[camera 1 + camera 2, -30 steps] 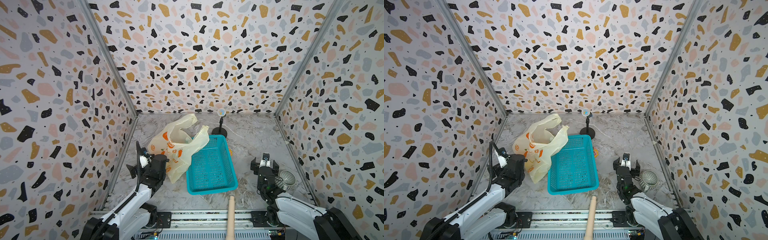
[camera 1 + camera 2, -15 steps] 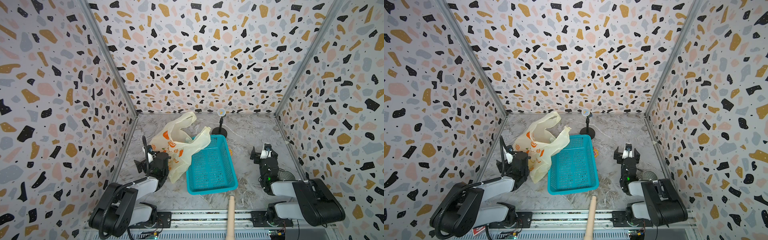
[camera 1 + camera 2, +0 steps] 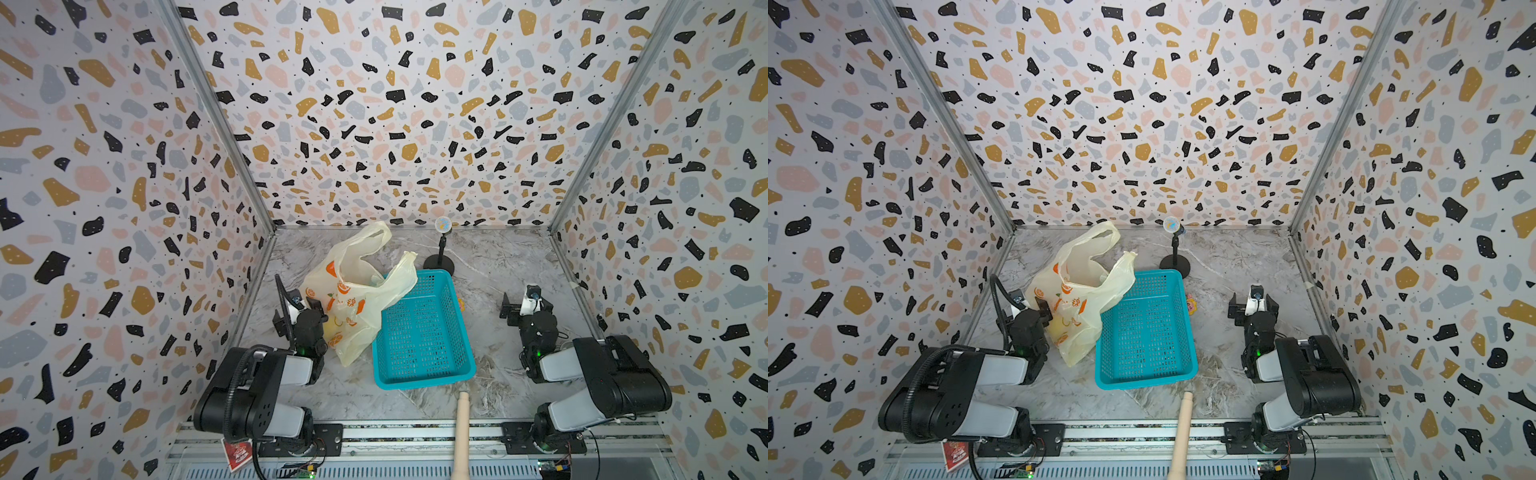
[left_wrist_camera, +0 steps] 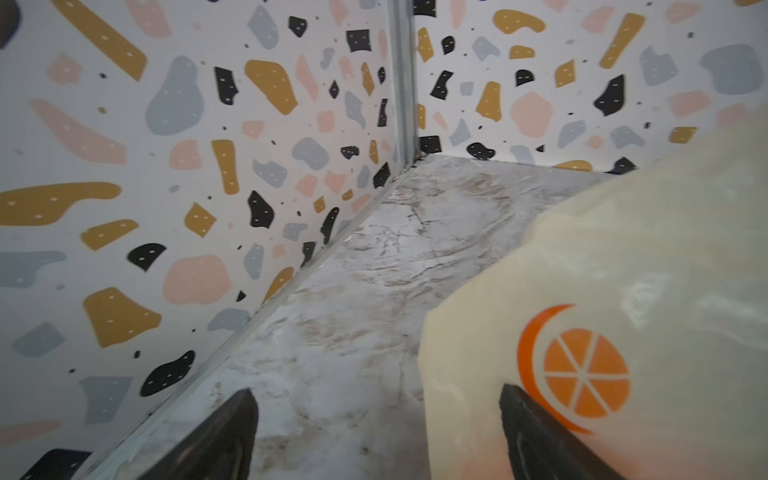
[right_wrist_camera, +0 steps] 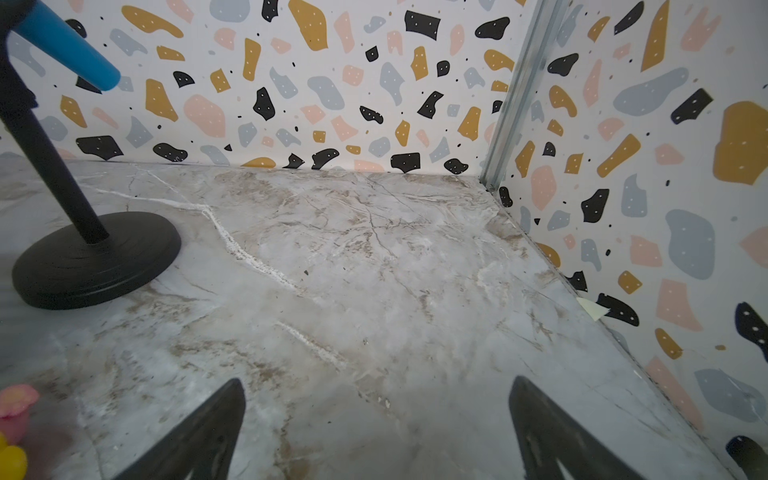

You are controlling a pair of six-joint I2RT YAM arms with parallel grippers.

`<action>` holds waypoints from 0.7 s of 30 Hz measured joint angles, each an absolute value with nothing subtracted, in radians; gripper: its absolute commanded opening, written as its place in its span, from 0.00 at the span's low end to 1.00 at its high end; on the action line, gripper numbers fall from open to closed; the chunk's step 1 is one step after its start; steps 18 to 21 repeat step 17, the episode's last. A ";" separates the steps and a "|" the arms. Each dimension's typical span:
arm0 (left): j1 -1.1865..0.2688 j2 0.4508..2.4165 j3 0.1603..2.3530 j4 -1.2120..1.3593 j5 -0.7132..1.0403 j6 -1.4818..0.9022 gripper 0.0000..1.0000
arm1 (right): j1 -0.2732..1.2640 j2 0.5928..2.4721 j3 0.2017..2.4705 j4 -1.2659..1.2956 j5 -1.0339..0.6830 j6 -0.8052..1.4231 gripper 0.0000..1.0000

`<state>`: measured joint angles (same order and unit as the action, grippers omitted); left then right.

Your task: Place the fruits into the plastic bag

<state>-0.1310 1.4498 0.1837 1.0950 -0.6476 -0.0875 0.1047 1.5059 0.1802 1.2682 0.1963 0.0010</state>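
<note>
- Bag: it lies on the counter, left of the basket. Its long axis runs from the handles at the back to the sagging end at the front left. One handle drapes over the basket's far left corner.
- Fruits: we see them only as a yellow lump through the film at the bag's front end. None shows in the basket.
- Left jaws: spread wide and gripping nothing. In the left wrist view the bag's flank reaches in between them, and we cannot tell whether it touches the nearer one.
- Right jaws: spread wide over bare counter and empty. They are well apart from the bag, with the basket between.
- Pink-and-yellow item: it lies just beside the basket's right wall, on the right jaws' side. We cannot tell whether it is a fruit.
- Governing relation, in our judgement: the bag sits directly inboard of the left jaws, so any handling of it falls to them. The stray item, if it counts, falls to the right jaws. Loading of the basket looks not yet begun.
</note>
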 measured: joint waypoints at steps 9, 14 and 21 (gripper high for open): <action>-0.127 1.451 0.182 1.152 -0.578 -0.064 0.95 | 0.104 1.506 0.181 1.266 0.190 0.002 0.99; -0.126 1.451 0.182 1.154 -0.569 -0.063 0.95 | 0.092 1.507 0.192 1.246 0.170 0.002 0.99; -0.126 1.451 0.182 1.154 -0.564 -0.063 0.95 | 0.089 1.507 0.197 1.242 0.164 0.002 0.99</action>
